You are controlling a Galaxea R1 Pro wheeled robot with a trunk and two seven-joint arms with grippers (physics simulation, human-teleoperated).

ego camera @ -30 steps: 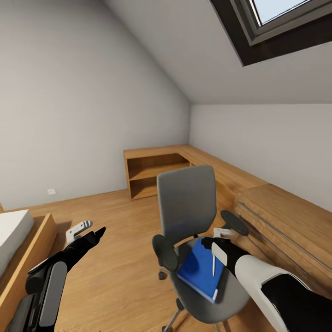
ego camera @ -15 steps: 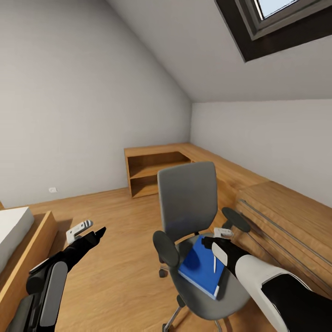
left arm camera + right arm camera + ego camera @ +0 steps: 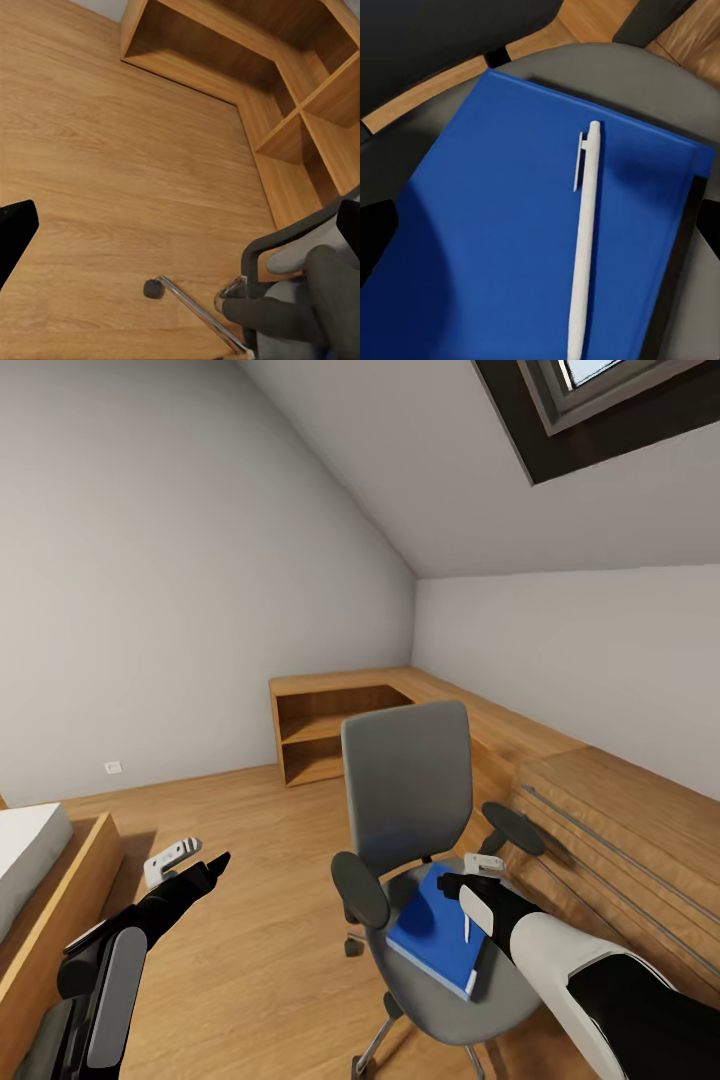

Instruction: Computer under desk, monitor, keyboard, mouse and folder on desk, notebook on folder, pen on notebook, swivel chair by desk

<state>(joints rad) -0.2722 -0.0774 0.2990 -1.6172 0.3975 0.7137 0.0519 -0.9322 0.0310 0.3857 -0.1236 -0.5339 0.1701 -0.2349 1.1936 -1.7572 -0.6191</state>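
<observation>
Right tool hangs just above the folder, which lies flat on the chair seat with the pen on top; its fingers are largely hidden behind the wrist, so spread cannot be told. Left tool sits well apart over bare floor, fingers apart. The folder covers a dark slab at one edge, hard to identify.

Grey sloped walls, a dark-framed skylight, wood floor, and corner wooden shelving

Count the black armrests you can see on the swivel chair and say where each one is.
2: one armrest beside the folder, the other armrest toward the wooden drawers.
</observation>
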